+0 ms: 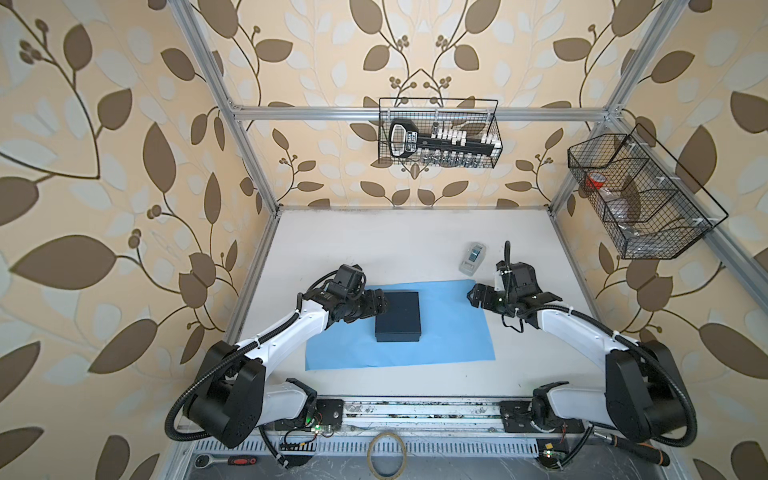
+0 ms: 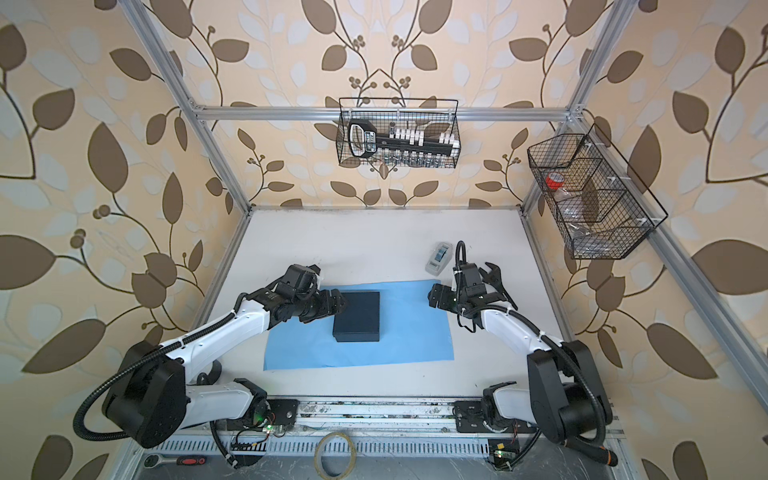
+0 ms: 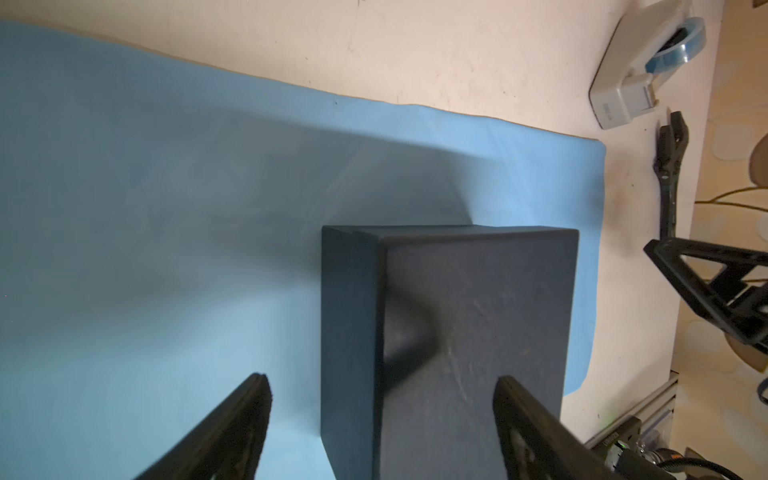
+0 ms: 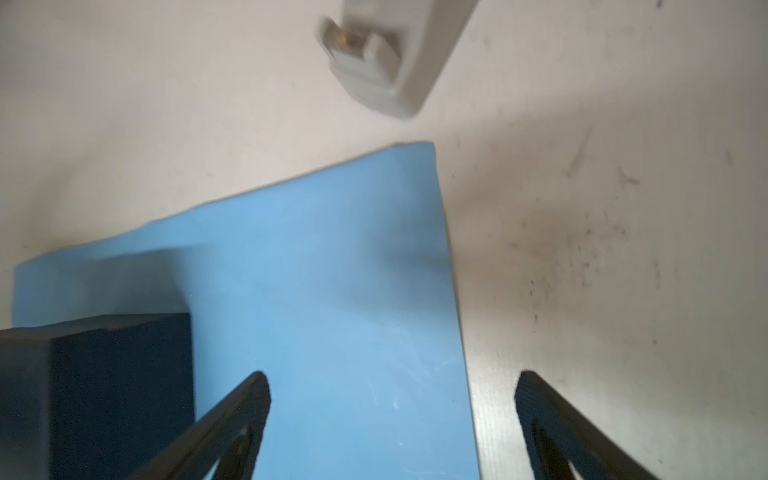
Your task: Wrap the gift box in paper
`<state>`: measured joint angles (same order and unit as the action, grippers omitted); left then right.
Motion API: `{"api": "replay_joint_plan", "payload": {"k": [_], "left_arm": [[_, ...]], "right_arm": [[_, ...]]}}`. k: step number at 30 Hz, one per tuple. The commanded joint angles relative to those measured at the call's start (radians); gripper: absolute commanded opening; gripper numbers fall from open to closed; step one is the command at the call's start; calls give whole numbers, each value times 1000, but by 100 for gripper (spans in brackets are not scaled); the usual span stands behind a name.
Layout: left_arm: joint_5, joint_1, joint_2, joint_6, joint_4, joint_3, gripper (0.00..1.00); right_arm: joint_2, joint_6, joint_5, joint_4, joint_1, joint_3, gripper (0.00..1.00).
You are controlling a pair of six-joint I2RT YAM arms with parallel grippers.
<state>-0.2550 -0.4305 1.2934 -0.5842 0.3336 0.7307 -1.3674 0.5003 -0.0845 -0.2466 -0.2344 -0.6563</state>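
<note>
Nearest your left wrist lens: the two black fingers (image 3: 237,428) of the left gripper (image 3: 382,378), spread wide, released, nothing clamped. One finger hangs over the lid of the dark navy, squarish cardboard gift box (image 3: 478,311). Its partner hangs over the blue sheet beside the box's low side wall, so that edge of the box runs between your fingers. Whether a finger touches the lid, you cannot tell; a finger shadow does fall on it.

The gift box (image 1: 398,316) sits flat on the large, light sky-blue rectangular sheet of paper (image 1: 449,332), roughly mid-width and closer to the sheet's far edge than its near one. The paper lies flat on the white table (image 1: 374,241). In both top views your left gripper (image 1: 380,307) (image 2: 338,305) sits at the box's far left corner.

Right gripper (image 4: 392,374): also released, fingers wide, empty. Through its wrist camera, one finger hovers over the paper (image 4: 332,291) and the other over bare table, with the sheet's right edge between them. The gift box (image 4: 104,395) lies apart from this gripper, across open paper. In a top view the right gripper (image 1: 471,297) hangs at the sheet's far right corner.

A small grey-and-clear plastic tape dispenser (image 1: 472,258) stands on the table just beyond that corner, off the paper.
</note>
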Motion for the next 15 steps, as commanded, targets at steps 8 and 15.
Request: {"api": "replay_joint_plan", "payload": {"k": [8, 15], "left_arm": [[15, 3, 36, 32, -47, -44, 86], [21, 2, 43, 33, -72, -96, 86]], "right_arm": [[-108, -42, -64, -22, -4, 17, 82], [-136, -41, -234, 14, 9, 39, 68]]}}
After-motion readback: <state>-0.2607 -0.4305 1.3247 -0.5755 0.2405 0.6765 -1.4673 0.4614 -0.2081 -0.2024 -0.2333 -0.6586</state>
